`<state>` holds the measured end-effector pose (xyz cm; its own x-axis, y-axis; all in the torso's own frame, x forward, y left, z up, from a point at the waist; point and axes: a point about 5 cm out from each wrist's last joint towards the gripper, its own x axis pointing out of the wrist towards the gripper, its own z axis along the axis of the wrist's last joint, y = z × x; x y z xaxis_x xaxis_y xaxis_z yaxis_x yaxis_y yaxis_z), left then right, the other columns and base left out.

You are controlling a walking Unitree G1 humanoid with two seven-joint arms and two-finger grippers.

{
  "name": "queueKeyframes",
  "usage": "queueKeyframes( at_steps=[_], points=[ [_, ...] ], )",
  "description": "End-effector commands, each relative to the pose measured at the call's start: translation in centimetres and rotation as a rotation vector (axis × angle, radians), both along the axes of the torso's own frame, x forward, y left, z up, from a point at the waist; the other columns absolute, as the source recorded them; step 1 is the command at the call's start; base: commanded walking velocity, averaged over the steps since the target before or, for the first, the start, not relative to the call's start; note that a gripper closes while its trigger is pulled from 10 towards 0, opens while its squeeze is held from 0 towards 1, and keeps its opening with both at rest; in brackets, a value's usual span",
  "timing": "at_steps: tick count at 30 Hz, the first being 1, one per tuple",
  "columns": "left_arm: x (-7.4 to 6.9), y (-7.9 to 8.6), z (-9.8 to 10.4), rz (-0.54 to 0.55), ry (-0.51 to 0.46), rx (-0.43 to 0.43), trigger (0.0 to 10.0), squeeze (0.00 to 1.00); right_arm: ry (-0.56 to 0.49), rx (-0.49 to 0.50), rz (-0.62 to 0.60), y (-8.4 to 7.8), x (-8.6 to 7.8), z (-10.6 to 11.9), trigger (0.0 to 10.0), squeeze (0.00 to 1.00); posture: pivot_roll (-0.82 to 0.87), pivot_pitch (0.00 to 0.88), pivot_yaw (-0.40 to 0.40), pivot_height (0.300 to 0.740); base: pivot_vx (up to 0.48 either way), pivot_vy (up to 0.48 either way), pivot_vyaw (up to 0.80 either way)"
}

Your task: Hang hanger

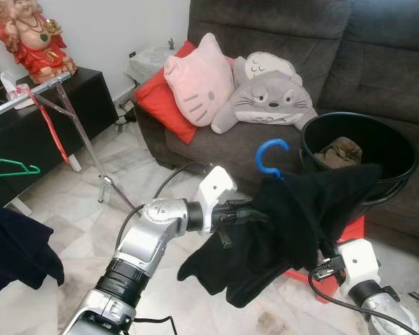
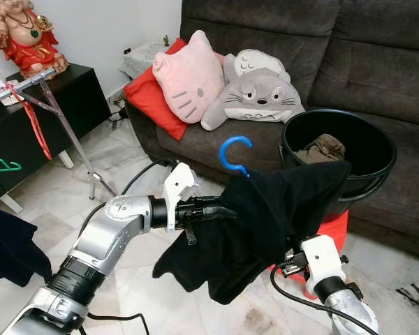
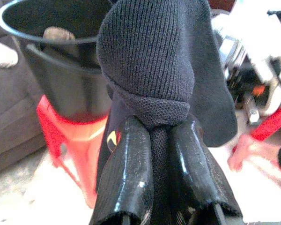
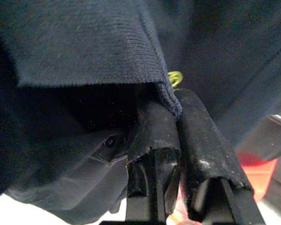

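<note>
A black garment (image 1: 300, 216) hangs on a hanger whose blue hook (image 1: 272, 155) sticks up above it, in front of the sofa. My left gripper (image 3: 160, 129) is shut on a fold of this knit fabric at the garment's left side (image 1: 260, 211). My right gripper (image 4: 174, 105) comes from below on the right and is shut on the garment's edge; its wrist (image 1: 353, 262) shows under the cloth. The hanger's body is hidden inside the garment. A metal drying-rack rail (image 1: 28, 93) runs at the far left.
On the rack side hang a green hanger (image 1: 11, 167) and a dark cloth (image 1: 17, 251). A black bucket (image 1: 398, 174) with laundry sits on a red stool (image 1: 353, 230) to the right. Behind is a sofa (image 1: 265, 139) with cushions and a black cabinet (image 1: 91, 98).
</note>
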<state>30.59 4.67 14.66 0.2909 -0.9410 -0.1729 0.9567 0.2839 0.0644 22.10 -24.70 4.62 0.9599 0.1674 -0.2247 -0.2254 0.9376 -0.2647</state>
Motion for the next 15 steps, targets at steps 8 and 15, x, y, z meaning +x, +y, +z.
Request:
queueKeyframes(
  at_steps=[8, 15],
  points=[
    [1.3, 3.3, -2.8, 0.134, -0.108, 0.302, 10.0, 0.0, -0.028, -0.024, -0.003, -0.4, 0.6, 0.8, 0.0, 0.0, -0.21, 0.007, 0.068, 0.74, 0.0, 0.0, 0.0],
    [1.8, 6.0, -3.7, 0.165, -0.136, 0.422, 10.0, 0.0, -0.027, -0.031, 0.004, -0.6, 0.8, 0.9, 0.0, 0.0, -0.21, 0.01, 0.067, 0.74, 0.0, 0.0, 0.0]
  ],
)
